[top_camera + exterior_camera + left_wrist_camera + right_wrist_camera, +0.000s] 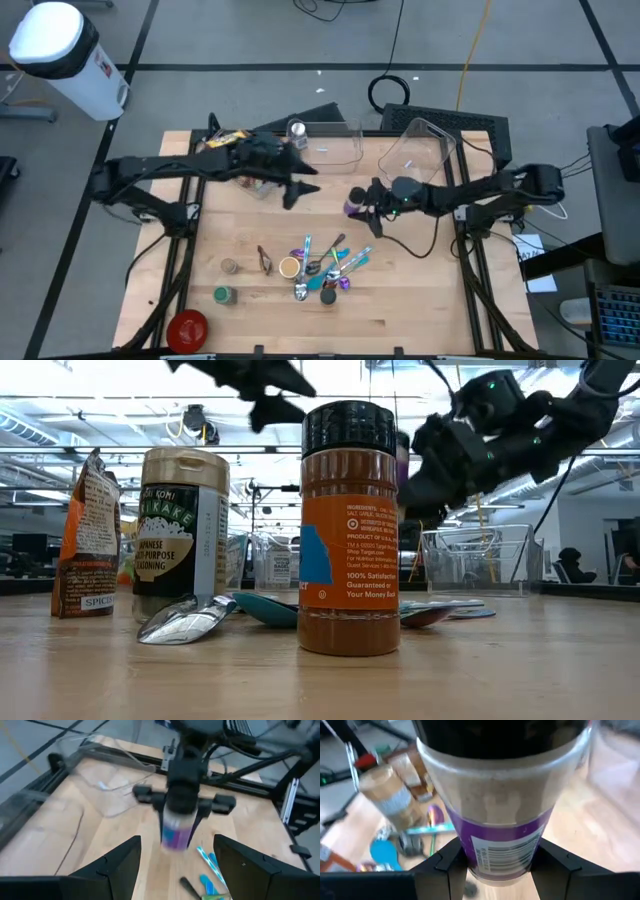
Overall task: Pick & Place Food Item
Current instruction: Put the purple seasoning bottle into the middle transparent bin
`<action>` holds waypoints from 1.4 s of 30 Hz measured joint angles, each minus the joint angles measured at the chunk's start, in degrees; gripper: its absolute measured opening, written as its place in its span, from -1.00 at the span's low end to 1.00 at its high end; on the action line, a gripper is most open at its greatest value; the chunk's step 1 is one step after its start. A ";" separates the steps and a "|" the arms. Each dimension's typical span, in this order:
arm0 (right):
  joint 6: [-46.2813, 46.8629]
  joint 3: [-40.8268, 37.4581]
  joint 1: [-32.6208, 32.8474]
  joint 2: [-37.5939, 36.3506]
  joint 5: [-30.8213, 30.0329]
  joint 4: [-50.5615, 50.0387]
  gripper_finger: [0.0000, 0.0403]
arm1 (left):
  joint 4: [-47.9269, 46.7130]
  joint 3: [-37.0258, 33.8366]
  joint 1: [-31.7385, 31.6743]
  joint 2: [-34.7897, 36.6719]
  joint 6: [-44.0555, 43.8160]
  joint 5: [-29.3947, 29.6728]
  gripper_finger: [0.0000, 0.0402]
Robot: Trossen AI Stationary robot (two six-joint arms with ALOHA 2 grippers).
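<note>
The picking up looks done, but the putting down is still left. The jar point(354, 207) with the purple label is up in the air, not on the table point(420, 300), and not yet in any new spot. From these pictures I cannot tell where it is meant to go.

On the left, the left arm reaches over the back of the table. The left claw point(293, 193) hangs in the air with its two fingers point(117, 865) apart and nothing between them. It points toward the jar but stays apart from it.

On the table lie the other things: spoons point(325, 262) and small jars point(224, 294), with a red lid point(187, 326) at the front left corner. None of them is being touched.

On the right, the right arm stretches in from the side, held out low and nearly flat. The right claw point(366, 198) is clamped on the jar, one finger on each side. The jar hangs from it above the bare wood, near the clear bin point(425, 150).
</note>
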State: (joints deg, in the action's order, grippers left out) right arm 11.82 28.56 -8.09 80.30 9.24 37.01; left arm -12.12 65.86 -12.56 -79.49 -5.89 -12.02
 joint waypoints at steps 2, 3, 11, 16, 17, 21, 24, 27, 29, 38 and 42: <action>-0.56 -0.02 0.81 2.04 -0.34 0.10 -0.18 | -0.84 3.77 1.25 -3.90 2.12 0.01 0.27; -0.87 -0.02 1.28 3.05 -0.51 0.55 -0.18 | -1.12 5.25 1.90 -5.72 3.23 0.01 0.27; -3.99 -0.02 3.80 7.82 -1.75 6.30 -0.18 | -1.29 11.58 6.38 -17.41 7.19 1.58 0.27; -3.98 -0.02 4.08 7.82 -1.87 7.17 -0.17 | -0.95 11.68 7.57 -21.11 7.28 5.23 0.27; -3.94 0.00 4.08 7.82 -1.89 7.63 -0.17 | -0.74 11.70 7.68 -21.66 7.28 5.23 0.27; -4.16 0.00 4.06 7.84 -2.24 6.92 -0.17 | 0.79 11.70 7.91 -23.92 7.26 5.91 0.27; -3.99 -0.04 4.04 7.82 -2.43 7.39 -0.17 | 4.63 11.70 7.89 -25.45 7.21 5.90 0.27; -4.02 -0.04 4.04 7.82 -2.54 7.03 -0.17 | 7.56 11.70 7.91 -26.47 7.23 5.91 0.27; -4.10 -0.03 4.04 7.81 -3.28 6.76 -0.17 | 8.89 11.70 7.87 -26.79 7.21 6.06 0.27; -4.14 0.00 4.05 7.80 -3.26 6.14 -0.17 | 9.34 11.70 7.87 -26.78 7.12 6.10 0.27; -4.18 0.00 4.06 7.79 -3.23 6.08 -0.17 | 9.68 11.70 7.83 -26.63 7.10 6.13 0.27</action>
State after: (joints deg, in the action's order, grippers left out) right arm 7.64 28.56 -4.03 88.09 6.01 43.09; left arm -2.44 77.56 -4.73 -106.13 1.21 -5.89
